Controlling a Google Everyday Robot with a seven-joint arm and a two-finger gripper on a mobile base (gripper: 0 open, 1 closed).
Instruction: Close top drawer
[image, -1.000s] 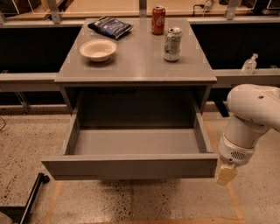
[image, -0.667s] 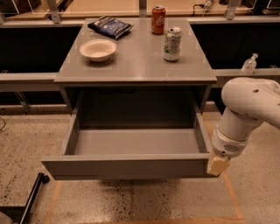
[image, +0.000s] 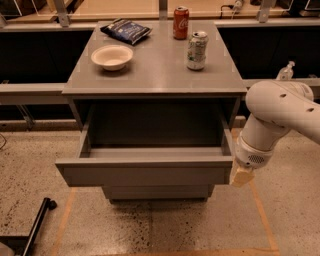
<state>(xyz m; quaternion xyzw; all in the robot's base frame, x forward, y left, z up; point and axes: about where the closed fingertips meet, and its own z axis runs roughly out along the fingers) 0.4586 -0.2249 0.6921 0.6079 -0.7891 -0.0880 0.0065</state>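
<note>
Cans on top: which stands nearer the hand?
The silver can, in front of the red can; the hand is at the right corner of the top drawer.

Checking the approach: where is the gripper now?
Lower right of the camera view: the gripper hangs at the right end of the open top drawer.

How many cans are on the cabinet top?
2: red can at the back, silver can nearer front-right; none apparently hidden. The gripper is right of the top drawer.
</note>
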